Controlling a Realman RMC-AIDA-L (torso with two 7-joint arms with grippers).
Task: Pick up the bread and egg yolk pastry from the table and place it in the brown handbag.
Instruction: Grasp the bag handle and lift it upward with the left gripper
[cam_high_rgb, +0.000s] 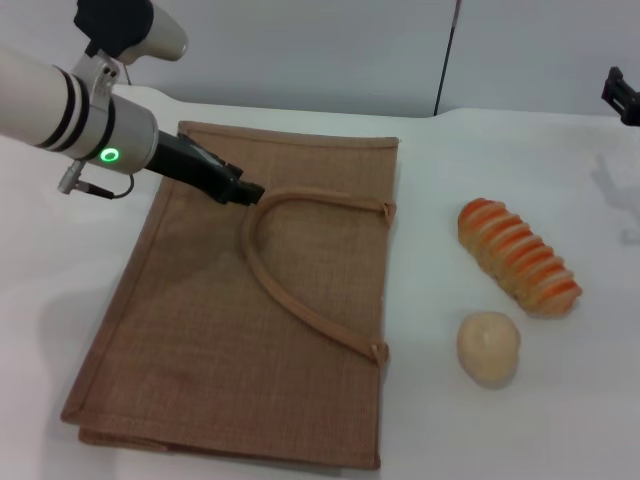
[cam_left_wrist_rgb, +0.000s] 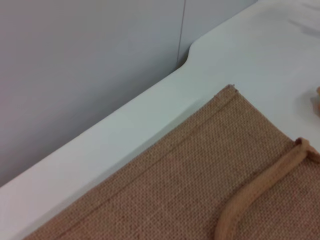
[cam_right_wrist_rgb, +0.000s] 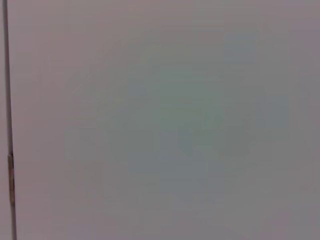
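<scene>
The brown handbag (cam_high_rgb: 200, 330) lies flat on the white table, its strap handle (cam_high_rgb: 300, 300) curving across its top face. The striped orange and cream bread (cam_high_rgb: 520, 257) lies to the bag's right. The round pale egg yolk pastry (cam_high_rgb: 488, 347) sits just in front of the bread. My left gripper (cam_high_rgb: 248, 191) is low over the bag, with its tip at the top of the handle's curve. The left wrist view shows the bag's far corner (cam_left_wrist_rgb: 175, 190) and part of the handle (cam_left_wrist_rgb: 260, 185). My right gripper (cam_high_rgb: 622, 95) is only partly visible at the far right edge, away from the foods.
The white table (cam_high_rgb: 440, 200) ends at a grey wall behind the bag. The table's far edge (cam_left_wrist_rgb: 100, 145) runs close along the bag's back side. The right wrist view shows only the plain wall (cam_right_wrist_rgb: 160, 120).
</scene>
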